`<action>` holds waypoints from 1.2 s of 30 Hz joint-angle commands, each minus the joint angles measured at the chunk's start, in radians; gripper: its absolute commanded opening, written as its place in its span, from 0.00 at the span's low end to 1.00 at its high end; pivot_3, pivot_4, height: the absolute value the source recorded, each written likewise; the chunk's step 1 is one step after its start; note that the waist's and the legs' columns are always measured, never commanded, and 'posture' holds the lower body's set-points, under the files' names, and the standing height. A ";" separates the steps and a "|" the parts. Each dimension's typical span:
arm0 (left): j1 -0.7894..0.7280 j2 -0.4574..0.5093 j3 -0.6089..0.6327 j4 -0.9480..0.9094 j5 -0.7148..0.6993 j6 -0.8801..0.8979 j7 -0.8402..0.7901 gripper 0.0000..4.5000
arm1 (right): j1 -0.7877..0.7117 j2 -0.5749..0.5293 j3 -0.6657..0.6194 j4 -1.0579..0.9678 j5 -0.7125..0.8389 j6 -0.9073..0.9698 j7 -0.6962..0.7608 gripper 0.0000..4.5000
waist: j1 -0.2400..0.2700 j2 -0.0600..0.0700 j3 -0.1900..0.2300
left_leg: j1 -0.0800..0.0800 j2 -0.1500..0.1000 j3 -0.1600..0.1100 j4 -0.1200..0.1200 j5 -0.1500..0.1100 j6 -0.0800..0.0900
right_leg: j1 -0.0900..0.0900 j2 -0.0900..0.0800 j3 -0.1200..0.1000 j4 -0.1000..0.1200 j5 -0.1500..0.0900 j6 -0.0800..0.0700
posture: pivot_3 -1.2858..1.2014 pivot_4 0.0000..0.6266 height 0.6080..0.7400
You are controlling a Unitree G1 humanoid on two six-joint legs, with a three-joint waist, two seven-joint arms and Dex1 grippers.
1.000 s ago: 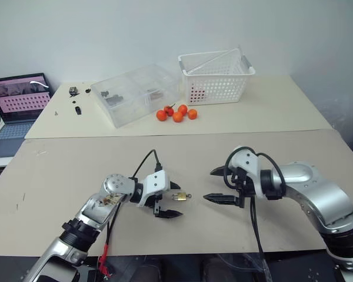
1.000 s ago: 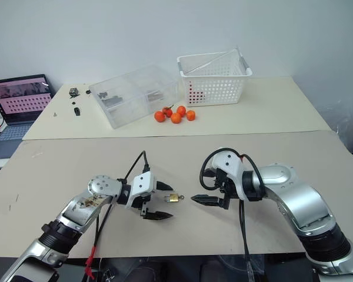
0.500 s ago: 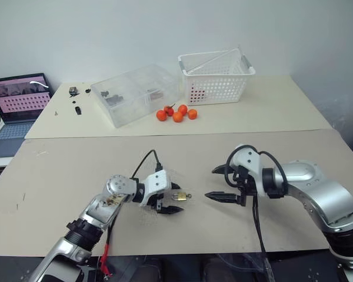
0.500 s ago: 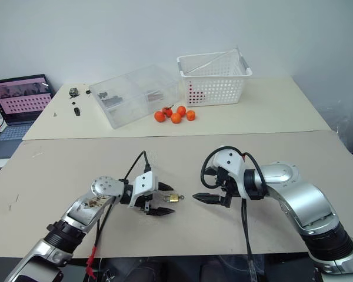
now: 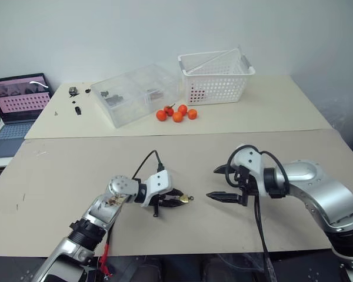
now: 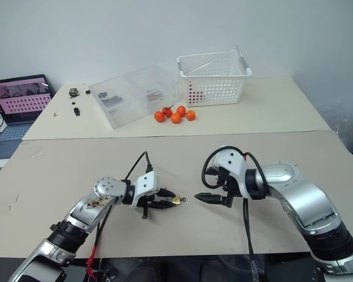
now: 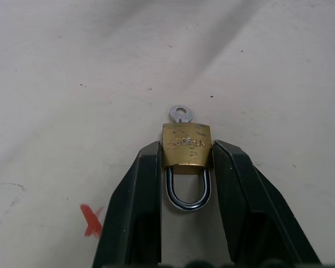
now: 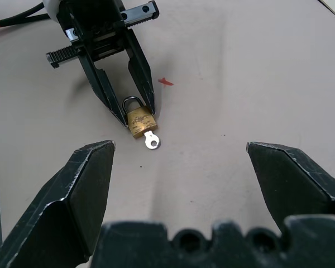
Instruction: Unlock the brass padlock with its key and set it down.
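Brass padlock (image 7: 186, 145) lay on the worktop (image 5: 76, 170), pinched at its sides by the left gripper (image 7: 186, 153), jaws narrowed onto the lock body. Shackle pointed back between the fingers (image 7: 138, 195). Key (image 7: 180, 114) sat in the padlock's base, its ringed head sticking out away from the gripper. Right gripper (image 5: 221, 184) hovered just beside the padlock, jaws wide, holding nothing.

brass padlock (image 7: 186, 145) face: stamped lettering
table (image 7: 72, 84): hand-drawn red cross mark (image 7: 91, 219)
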 commanded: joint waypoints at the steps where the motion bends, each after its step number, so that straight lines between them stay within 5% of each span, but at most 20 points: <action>1: -0.055 0.021 0.048 0.007 -0.043 0.045 -0.034 0.19 | -0.013 -0.027 -0.019 -0.026 -0.003 -0.037 0.012 1.00 | 0.000 0.000 0.000 | 0.000 0.000 0.000 0.000 0.000 0.000 | 0.000 0.000 0.000 0.000 0.000 0.000 | 0.52 0.24 1.00; 8: -0.269 0.063 0.100 0.191 -0.115 0.113 -0.198 0.19 | 0.070 -0.056 0.041 -0.070 -0.165 -0.248 -0.039 1.00 | -0.001 0.000 0.000 | 0.000 0.000 0.003 0.000 0.000 0.000 | 0.000 0.001 -0.003 0.000 0.000 0.001 | 0.52 0.24 1.00; 13: -0.425 0.024 0.102 0.355 -0.136 0.149 -0.297 0.19 | 0.158 -0.070 0.105 -0.006 -0.419 -0.527 -0.148 1.00 | -0.001 0.000 0.000 | -0.001 -0.002 0.005 0.001 0.000 0.000 | 0.000 0.000 -0.005 0.000 -0.001 0.001 | 0.52 0.24 1.00; 21: -0.519 -0.046 0.073 0.419 -0.220 0.429 -0.464 0.19 | 0.220 -0.007 0.093 0.066 -0.648 -0.854 -0.333 1.00 | -0.009 -0.002 0.001 | -0.001 -0.004 0.005 0.002 0.000 0.000 | 0.000 0.002 -0.005 0.001 -0.001 0.001 | 0.52 0.24 1.00; 36: -0.598 -0.056 -0.011 0.597 -0.325 0.486 -0.503 0.19 | 0.357 0.044 0.025 0.038 -0.658 -1.046 -0.372 1.00 | -0.006 -0.004 0.002 | 0.000 -0.003 0.005 0.003 0.000 0.000 | 0.001 0.003 -0.005 0.001 -0.001 0.001 | 0.52 0.24 1.00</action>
